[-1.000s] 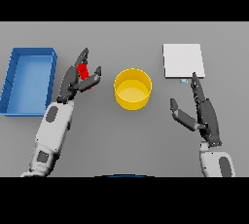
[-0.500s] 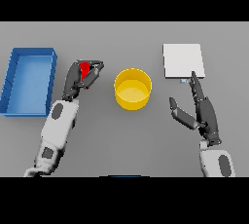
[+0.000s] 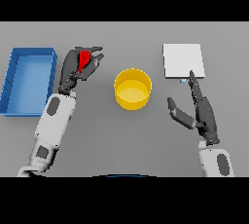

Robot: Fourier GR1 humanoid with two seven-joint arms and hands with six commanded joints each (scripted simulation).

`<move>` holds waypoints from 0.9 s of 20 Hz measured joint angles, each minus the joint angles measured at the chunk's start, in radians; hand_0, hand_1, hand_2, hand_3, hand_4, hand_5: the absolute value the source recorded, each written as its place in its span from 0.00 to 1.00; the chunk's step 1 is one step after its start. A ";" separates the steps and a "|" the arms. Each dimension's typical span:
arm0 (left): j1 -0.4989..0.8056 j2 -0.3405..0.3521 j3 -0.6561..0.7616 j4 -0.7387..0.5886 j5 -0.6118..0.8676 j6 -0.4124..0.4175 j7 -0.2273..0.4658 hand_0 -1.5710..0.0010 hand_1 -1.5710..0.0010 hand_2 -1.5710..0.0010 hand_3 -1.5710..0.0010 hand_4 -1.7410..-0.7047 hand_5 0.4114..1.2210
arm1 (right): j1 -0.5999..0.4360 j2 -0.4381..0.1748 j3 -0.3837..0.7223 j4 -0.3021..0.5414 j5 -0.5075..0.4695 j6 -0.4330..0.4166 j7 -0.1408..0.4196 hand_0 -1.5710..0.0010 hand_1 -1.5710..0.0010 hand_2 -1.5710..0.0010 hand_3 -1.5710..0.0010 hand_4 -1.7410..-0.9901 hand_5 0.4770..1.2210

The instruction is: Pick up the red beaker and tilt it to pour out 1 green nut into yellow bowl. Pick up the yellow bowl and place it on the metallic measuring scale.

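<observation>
Head view: my left hand (image 3: 78,67) is clenching the red beaker (image 3: 84,59) left of the yellow bowl (image 3: 132,88), gripping its sides. Being small, probably light and stiff, it could slip when tilted. My right hand (image 3: 202,113) is hanging relaxed.

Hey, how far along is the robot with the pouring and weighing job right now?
Early stage. Done: the left hand has its fingers closed around the red beaker, left of the yellow bowl. In hand: getting the beaker to the bowl; no green nut is visible in the bowl. Left: pouring, then moving the bowl onto the metallic scale, which holds nothing. The right hand rests open near the scale.
</observation>
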 measured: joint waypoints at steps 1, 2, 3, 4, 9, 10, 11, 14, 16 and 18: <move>-0.009 0.023 -0.032 -0.023 -0.030 -0.009 0.044 0.01 0.01 0.01 0.01 0.01 0.87 | -0.010 0.002 0.002 0.003 0.009 -0.007 0.010 1.00 1.00 1.00 1.00 0.66 0.28; -0.034 0.047 -0.068 -0.029 -0.066 -0.025 0.079 0.01 0.01 0.01 0.01 0.01 0.87 | 0.000 -0.004 0.004 -0.003 0.019 -0.009 0.002 1.00 1.00 1.00 1.00 0.66 0.28; -0.045 0.065 -0.121 -0.040 -0.113 -0.043 0.107 0.01 0.01 0.01 0.01 0.01 0.88 | 0.007 -0.003 0.011 -0.011 0.025 -0.008 0.008 1.00 1.00 1.00 1.00 0.66 0.29; -0.048 0.082 -0.155 -0.049 -0.141 -0.060 0.127 0.01 0.01 0.01 0.01 0.01 0.87 | 0.011 -0.002 0.012 -0.009 0.032 -0.013 0.004 1.00 1.00 1.00 1.00 0.66 0.29; -0.059 0.142 -0.208 -0.056 -0.164 -0.106 0.150 0.00 0.00 0.00 0.00 0.01 0.87 | 0.025 0.002 0.024 -0.043 0.038 -0.012 0.025 1.00 1.00 1.00 1.00 0.66 0.31; -0.073 0.158 -0.240 -0.059 -0.197 -0.112 0.165 0.00 0.00 0.00 0.00 0.01 0.87 | 0.023 0.002 0.025 -0.042 0.038 -0.010 0.034 1.00 1.00 1.00 1.00 0.65 0.32; -0.089 0.176 -0.269 -0.052 -0.234 -0.112 0.173 0.00 0.00 0.00 0.00 0.00 0.87 | 0.028 -0.003 0.023 -0.044 0.035 -0.007 0.027 1.00 1.00 1.00 1.00 0.65 0.32; -0.164 0.233 -0.388 -0.007 -0.368 -0.138 0.168 0.00 0.00 0.00 0.00 0.00 0.89 | 0.019 0.003 0.018 -0.040 0.029 -0.009 0.038 1.00 1.00 1.00 1.00 0.63 0.33; -0.214 0.249 -0.466 0.018 -0.451 -0.153 0.182 0.00 0.00 0.00 0.00 0.00 0.93 | 0.019 0.006 0.022 -0.033 0.029 -0.006 0.027 1.00 1.00 1.00 1.00 0.63 0.33; -0.273 0.262 -0.522 0.054 -0.508 -0.176 0.178 0.00 0.00 0.00 0.00 0.00 0.96 | 0.024 0.000 0.020 -0.034 0.024 0.001 0.018 1.00 1.00 1.00 1.00 0.63 0.33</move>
